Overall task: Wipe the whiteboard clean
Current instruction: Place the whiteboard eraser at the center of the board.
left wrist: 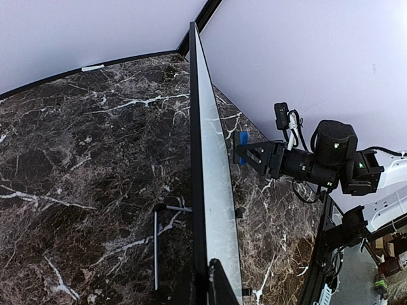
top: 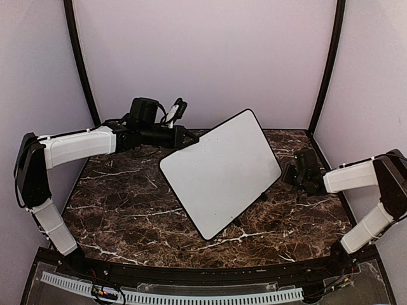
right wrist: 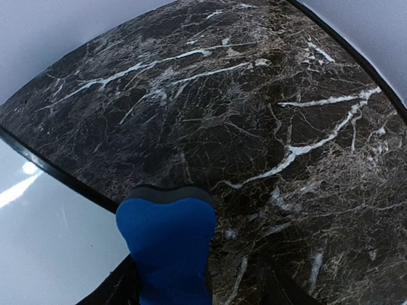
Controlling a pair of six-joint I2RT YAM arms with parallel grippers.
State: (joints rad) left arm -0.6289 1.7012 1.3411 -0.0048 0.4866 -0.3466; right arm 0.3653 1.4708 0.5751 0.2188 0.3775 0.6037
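Marble table, tilted whiteboard (eraser beside)

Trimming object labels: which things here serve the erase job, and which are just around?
Job: whiteboard, blue eraser, left gripper holding the board, right gripper holding the eraser.
Around: marble table; grey rod behind the board, maybe its stand.
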